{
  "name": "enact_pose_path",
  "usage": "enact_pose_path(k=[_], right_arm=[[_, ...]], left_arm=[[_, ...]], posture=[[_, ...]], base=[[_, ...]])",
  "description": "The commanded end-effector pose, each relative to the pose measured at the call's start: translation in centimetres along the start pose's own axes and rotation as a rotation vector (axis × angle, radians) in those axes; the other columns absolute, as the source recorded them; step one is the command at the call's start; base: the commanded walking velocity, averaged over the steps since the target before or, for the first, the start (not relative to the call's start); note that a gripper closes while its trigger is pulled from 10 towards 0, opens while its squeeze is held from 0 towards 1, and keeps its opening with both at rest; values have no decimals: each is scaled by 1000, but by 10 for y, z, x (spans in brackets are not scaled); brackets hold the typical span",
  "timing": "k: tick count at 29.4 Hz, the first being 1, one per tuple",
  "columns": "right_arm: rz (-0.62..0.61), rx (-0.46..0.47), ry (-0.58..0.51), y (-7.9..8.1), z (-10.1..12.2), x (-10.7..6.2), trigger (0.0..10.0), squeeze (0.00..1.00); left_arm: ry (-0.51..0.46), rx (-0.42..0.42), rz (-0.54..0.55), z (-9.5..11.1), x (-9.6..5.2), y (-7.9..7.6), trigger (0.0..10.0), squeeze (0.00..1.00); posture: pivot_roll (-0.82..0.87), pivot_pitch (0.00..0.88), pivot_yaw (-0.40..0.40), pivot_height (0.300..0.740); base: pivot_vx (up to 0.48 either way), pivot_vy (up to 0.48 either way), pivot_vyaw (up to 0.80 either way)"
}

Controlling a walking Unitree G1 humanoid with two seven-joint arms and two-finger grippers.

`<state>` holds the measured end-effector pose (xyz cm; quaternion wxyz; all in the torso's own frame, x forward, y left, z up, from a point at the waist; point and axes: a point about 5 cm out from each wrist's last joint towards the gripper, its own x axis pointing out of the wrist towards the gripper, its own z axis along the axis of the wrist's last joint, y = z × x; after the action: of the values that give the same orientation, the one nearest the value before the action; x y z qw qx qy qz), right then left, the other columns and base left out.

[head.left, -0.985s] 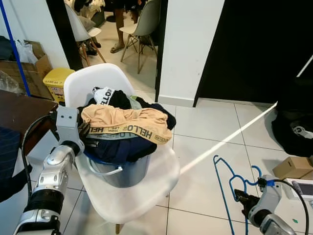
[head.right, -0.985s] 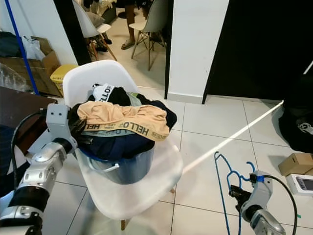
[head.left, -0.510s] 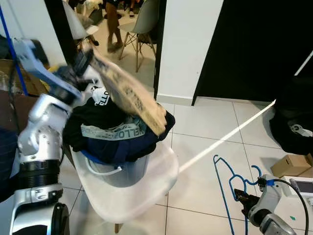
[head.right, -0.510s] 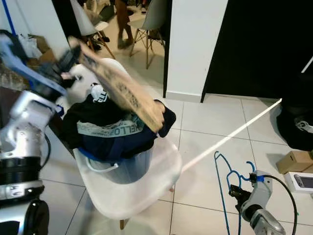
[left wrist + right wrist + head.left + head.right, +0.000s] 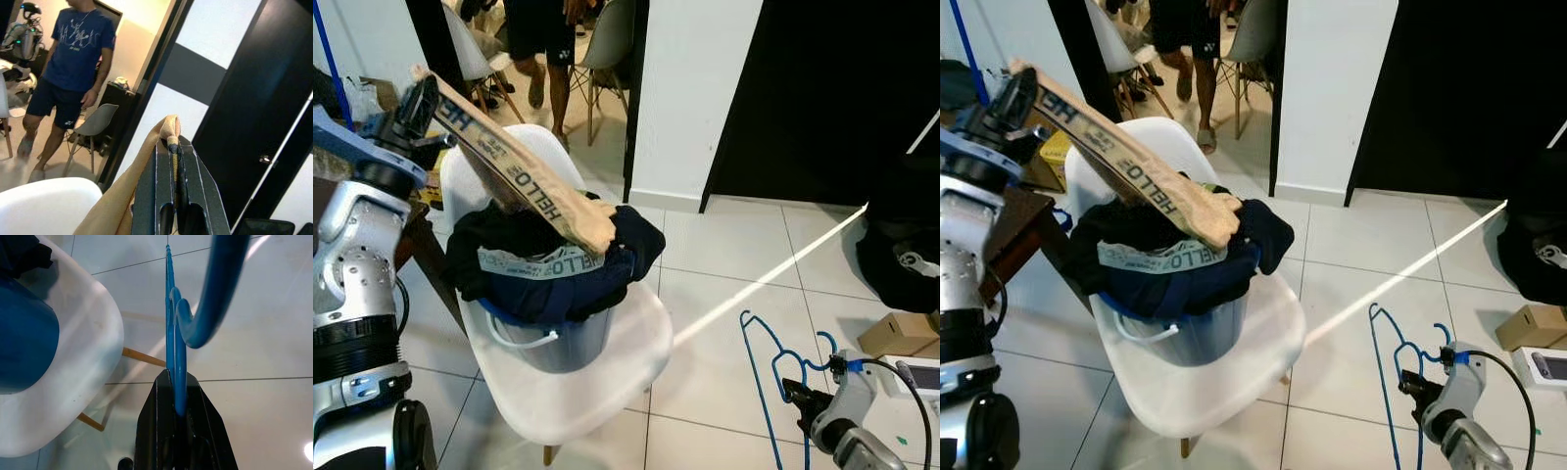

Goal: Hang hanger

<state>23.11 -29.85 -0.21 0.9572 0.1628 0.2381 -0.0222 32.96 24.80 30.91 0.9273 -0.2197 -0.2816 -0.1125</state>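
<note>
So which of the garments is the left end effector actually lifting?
The tan one with the HELLO waistband, stretched up from the bucket by the left end effector; the dark clothes remain piled inside.

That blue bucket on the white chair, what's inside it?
The blue bucket is heaped with dark clothes, one showing a pale HELLO band. A tan garment stretches up from the heap, clamped in the left gripper. Anything deeper is covered.

I see a pale tiled floor crossed by a bright streak of light toward 2 o'clock, a white wall section at 12, a black panel beside it, and grey chairs through the doorway at 11.
</note>
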Motion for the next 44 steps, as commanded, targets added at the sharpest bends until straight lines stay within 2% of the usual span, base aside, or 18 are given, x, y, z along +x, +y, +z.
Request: enact_pose_path(k=[1,3,4,6,7,8,10,14,16,17,20,29,30,31,34,36,38,44], right_arm=[[-11,12,22,-3,-6,-3,10000,0],[-13,12,21,-3,-6,-3,10000,0],[-14,13,20,-3,-6,-3,10000,0],[-15,13,19,-3,-6,-3,10000,0],[-16,14,18,-4,-6,-3,10000,0],[-16,14,18,-4,-6,-3,10000,0],[-16,14,18,-3,-6,-3,10000,0],[-16,14,18,-3,-6,-3,10000,0],[-15,15,15,-2,-6,-2,10000,0],[-15,15,15,-2,-6,-2,10000,0],[-15,16,12,-2,-5,-2,10000,0],[-18,15,8,-2,-5,-2,10000,0],[-19,15,7,-2,-4,-2,10000,0],[-20,15,6,-2,-4,-2,10000,0],[-20,15,6,-2,-4,-2,10000,0],[-21,14,4,-3,-4,-2,10000,0],[-22,14,4,-3,-4,-2,10000,0],[-44,23,-8,-5,-3,-3,10000,0]], left_arm=[[50,8,-1,-6,-1,-2,941,0],[179,12,0,-36,-9,-7,784,0],[211,6,-1,-45,-12,-10,784,0],[229,-24,-9,-53,-14,-15,588,0],[241,-61,-37,-58,-15,-22,0,0],[241,-61,-37,-58,-15,-22,0,0],[248,-121,-100,-62,-16,-36,0,0],[247,-142,-129,-62,-16,-41,0,0],[207,-218,-326,-50,-18,-70,0,0],[207,-218,-326,-50,-18,-70,0,0],[160,-254,-484,-34,-17,-93,0,0],[137,-280,-550,-26,-16,-107,0,0],[142,-270,-550,-26,-17,-109,2196,0],[153,-248,-531,-29,-16,-108,10000,0],[166,-229,-504,-33,-16,-106,10000,0],[207,-176,-448,-46,-19,-101,10000,0],[222,-159,-439,-50,-20,-101,10000,0],[261,-178,-449,-63,-28,-107,10000,0]], posture=[[-4,146,-15,740],[-13,149,-11,740],[-13,150,-11,740],[-12,152,-10,740],[-10,150,-12,740],[-10,150,-12,740],[-9,151,-10,740],[-9,151,-10,740],[-8,151,-5,740],[-8,151,-5,740],[-9,148,-4,740],[-10,145,-3,740],[-11,145,-4,740],[-10,146,-4,740],[-10,145,-5,740],[-13,145,-3,740],[-13,145,-3,740],[-18,145,-3,740]], base=[[0,0,0],[0,0,0],[0,0,0],[0,0,0],[0,0,0],[0,0,0],[0,0,0],[0,0,0],[0,0,0],[0,0,0],[0,0,0],[0,0,0],[0,0,0],[0,0,0],[0,0,0],[0,0,0],[0,0,0],[0,-212,-260]])
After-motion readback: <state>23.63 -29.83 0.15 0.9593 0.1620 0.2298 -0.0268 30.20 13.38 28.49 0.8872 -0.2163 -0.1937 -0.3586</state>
